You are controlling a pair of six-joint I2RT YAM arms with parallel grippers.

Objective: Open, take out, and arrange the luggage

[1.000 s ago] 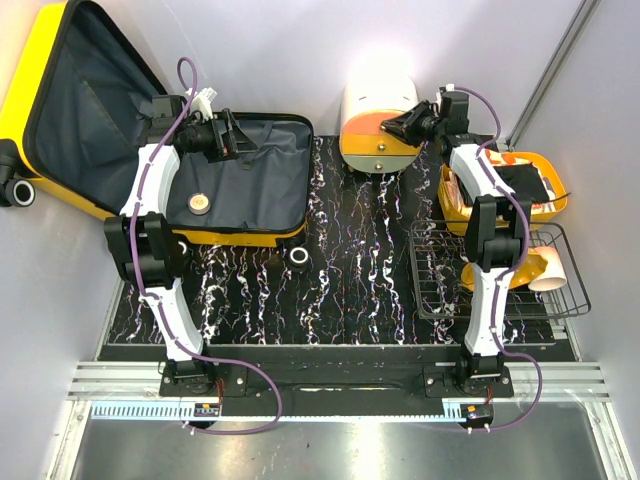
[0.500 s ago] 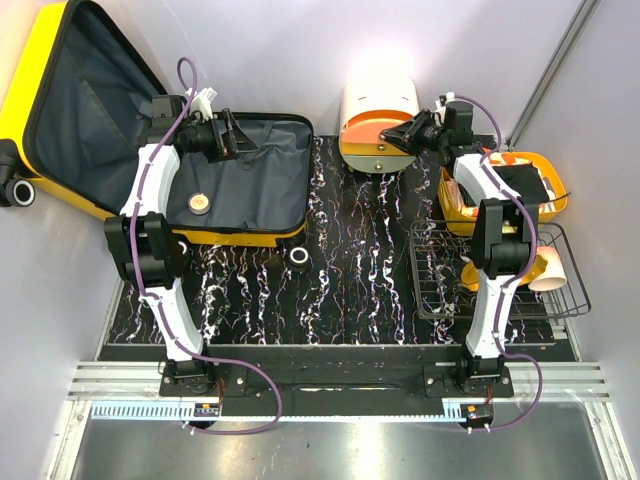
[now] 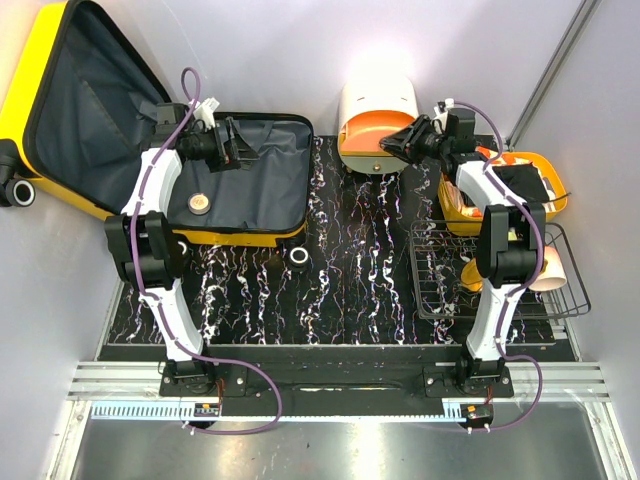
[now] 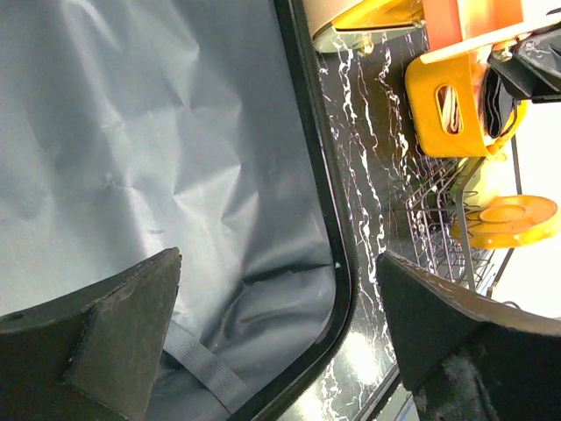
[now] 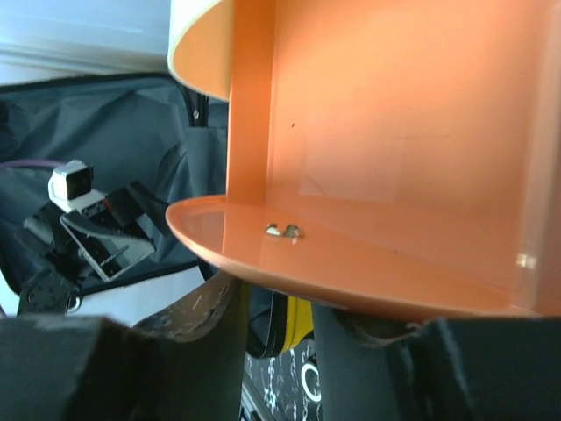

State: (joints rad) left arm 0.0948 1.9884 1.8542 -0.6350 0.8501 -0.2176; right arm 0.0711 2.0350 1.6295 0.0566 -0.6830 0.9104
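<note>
Luggage (image 3: 90, 110) lies open at the far left of the table (image 3: 350, 290): the yellow shell base rests flat with its dark grey lining facing up, and the lid stands tilted back against the left wall, one black-and-white wheel (image 3: 22, 191) showing at its outer edge. One small round disc (image 3: 200, 204) lies on the lining of the base. The left gripper (image 3: 236, 150) hangs over the rear part of the base, jaws spread wide and holding nothing; the left wrist view shows creased lining (image 4: 175, 132), the black rim and the table top between its fingers (image 4: 131, 307). The right gripper (image 3: 392, 143) is at the front of a cream-and-orange container (image 3: 378, 100) standing at the far centre of the table, close beside the luggage. In the right wrist view an orange ledge (image 5: 351, 263) sits just above the fingers; whether the jaws grip it cannot be told. A wheel of the luggage shows at its front edge. A yellow basket (image 3: 452, 205) and a black wire basket (image 3: 440, 290) occupy the right side
</note>
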